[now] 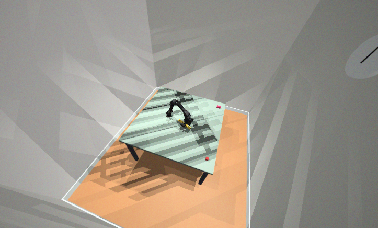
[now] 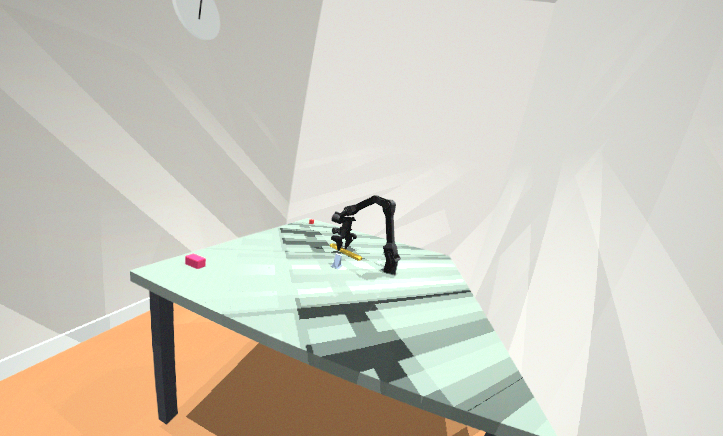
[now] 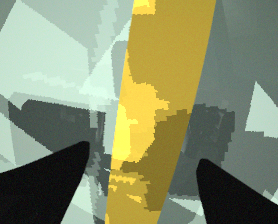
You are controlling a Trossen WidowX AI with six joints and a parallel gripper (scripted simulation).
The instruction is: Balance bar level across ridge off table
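gripper (image 3: pixel 142 163) pointing down, jaws spread wide, one dark finger (image 3: pixel 39 189) on each side of the yellow bar (image 3: pixel 159 103), gaps showing on both sides, nothing clamped. bar lying flat on the striped pale-green table (image 2: pixel 255 292), running away lengthwise between the fingers. small pale-blue ridge (image 2: pixel 337 262) standing just beside the bar, nearer the exterior camera. pink block (image 2: pixel 194 261) and red block (image 2: pixel 311 221) well apart, near the table edges.
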